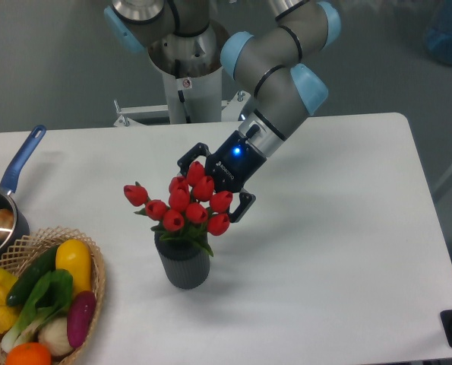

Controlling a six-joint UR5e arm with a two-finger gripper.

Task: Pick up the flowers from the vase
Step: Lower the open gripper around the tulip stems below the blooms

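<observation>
Flowers [185, 207] stand in the vase [184, 266]; at their 1 o'clock the gripper [214, 186] is spread wide behind the buds, holding nothing.

Ten red tulip buds are showing in one bunch of flowers [186, 204], standing in one dark grey vase [184, 268]. One wicker basket [96, 283] is holding about seven vegetables. One blue-handled saucepan [4, 199] is sitting at the left edge. One gripper [215, 185] is hanging over one white table [339, 251].
</observation>
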